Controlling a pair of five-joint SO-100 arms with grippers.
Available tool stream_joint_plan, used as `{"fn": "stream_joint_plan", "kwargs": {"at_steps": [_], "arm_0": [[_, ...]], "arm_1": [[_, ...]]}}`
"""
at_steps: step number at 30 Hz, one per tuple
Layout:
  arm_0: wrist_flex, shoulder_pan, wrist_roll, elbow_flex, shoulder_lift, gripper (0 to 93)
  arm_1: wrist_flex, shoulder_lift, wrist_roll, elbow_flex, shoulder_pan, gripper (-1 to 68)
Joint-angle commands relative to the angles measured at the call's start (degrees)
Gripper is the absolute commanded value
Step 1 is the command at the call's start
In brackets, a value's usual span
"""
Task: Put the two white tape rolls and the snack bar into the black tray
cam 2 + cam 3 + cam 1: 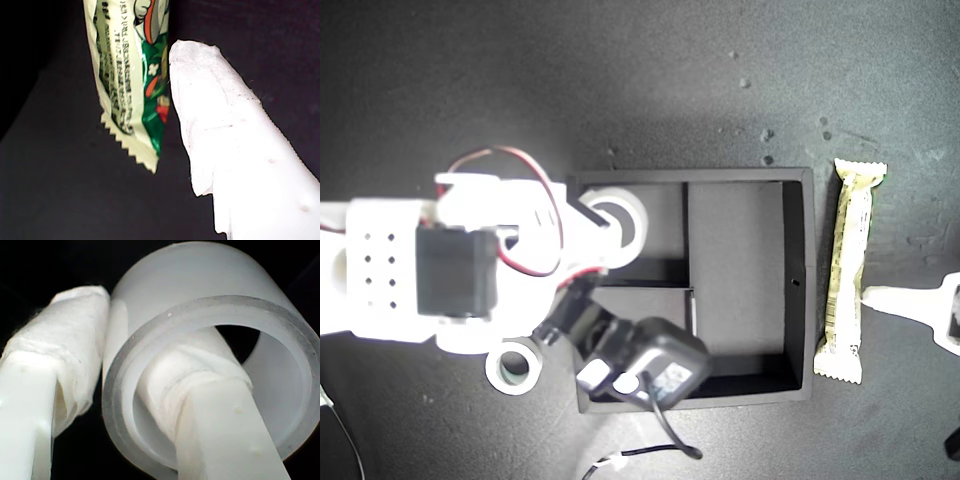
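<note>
on dark matte tabletop (pixel 470 80); second tool (pixel 150 390) clamped on tape roll (pixel 210 340); first tool (pixel 200 125) state unclear

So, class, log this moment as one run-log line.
second claw: grips tape roll over black tray | first claw: at snack bar, outside tray | other roll: outside

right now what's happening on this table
My second gripper is shut on a white tape roll, one finger through its hole, over a small compartment of the black tray. The other roll sits on the table outside the tray. My first gripper touches the snack bar, which lies beside the tray at the exterior view's right.
</note>
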Motion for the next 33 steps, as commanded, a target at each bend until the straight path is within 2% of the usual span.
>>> {"fn": "stream_joint_plan", "kwargs": {"at_steps": [1,4,11,16,20,23,29,33], "arm_0": [[10.02,0.7,-0.09,-18.98,-7.03,0.6],[23.29,1.14,-0.35,-47.64,-22.15,0.4],[23.03,1.67,-1.76,-42.54,-19.69,0.6],[23.03,1.76,-2.2,-43.42,-22.06,0.7],[23.03,1.67,-2.64,-44.03,-24.61,1.0],[23.03,1.76,-2.64,-44.38,-25.66,1.5],[23.03,1.76,-2.72,-44.38,-26.81,2.0],[23.03,1.76,-2.99,-45.97,-29.18,2.5]], "arm_1": [[-3.52,-2.29,-1.05,0.62,0.09,24.1],[-7.91,-6.33,-0.88,2.37,1.14,23.6],[-19.86,-9.32,-0.53,10.2,3.87,23.5],[-24.08,-17.84,-0.18,8.35,4.31,18.4],[-24.96,-22.59,-0.26,6.15,4.75,7.4],[-17.58,-22.41,-0.7,2.46,4.48,0.5],[3.69,-21.8,-6.06,-16.79,2.46,0.0],[11.69,-22.59,-10.72,-33.93,1.67,0.0]]}}
